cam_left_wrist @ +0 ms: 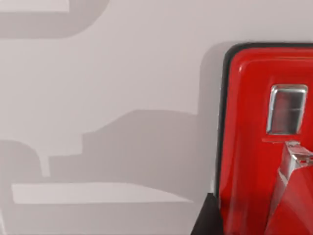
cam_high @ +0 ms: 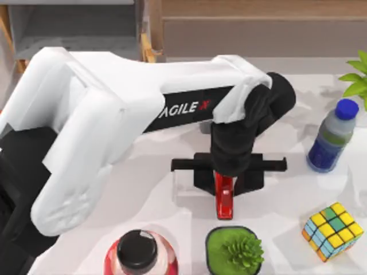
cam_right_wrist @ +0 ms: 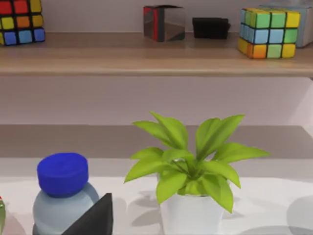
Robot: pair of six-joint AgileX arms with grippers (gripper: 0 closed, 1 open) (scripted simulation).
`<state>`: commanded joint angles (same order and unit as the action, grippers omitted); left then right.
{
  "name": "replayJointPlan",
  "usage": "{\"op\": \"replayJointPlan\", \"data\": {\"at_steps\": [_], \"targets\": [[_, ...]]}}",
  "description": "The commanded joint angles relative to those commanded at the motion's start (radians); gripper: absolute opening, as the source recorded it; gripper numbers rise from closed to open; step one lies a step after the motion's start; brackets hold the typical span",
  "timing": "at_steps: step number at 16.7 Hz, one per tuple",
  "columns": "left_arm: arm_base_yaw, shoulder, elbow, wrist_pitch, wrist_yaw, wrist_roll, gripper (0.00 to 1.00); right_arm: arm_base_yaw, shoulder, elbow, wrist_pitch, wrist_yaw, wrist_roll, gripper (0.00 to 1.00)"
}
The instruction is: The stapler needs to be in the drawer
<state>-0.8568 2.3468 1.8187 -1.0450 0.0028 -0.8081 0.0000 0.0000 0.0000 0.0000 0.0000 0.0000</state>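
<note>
Red stapler (cam_high: 224, 197) under left gripper (cam_high: 225, 184) on surface (cam_high: 172, 166), grasp step; finger state can't tell; next needs lift twd drawer (cam_high: 69, 28).

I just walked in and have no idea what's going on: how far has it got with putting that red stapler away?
Early stage. Done: the left arm has reached the stapler, its left gripper directly over it on the white table. In hand: securing a grip; whether the fingers have closed is unclear. Left: lifting it and carrying it to the drawer at the table's far left corner.
</note>
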Motion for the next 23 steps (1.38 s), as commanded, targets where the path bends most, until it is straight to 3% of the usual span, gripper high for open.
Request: {"op": "replayJointPlan", "data": {"at_steps": [23], "targets": [[0.022, -0.057, 0.092, -0.117, -0.008, 0.024, 0.0, 0.0, 0.0, 0.0, 0.0, 0.0, 0.0, 1.0]]}}
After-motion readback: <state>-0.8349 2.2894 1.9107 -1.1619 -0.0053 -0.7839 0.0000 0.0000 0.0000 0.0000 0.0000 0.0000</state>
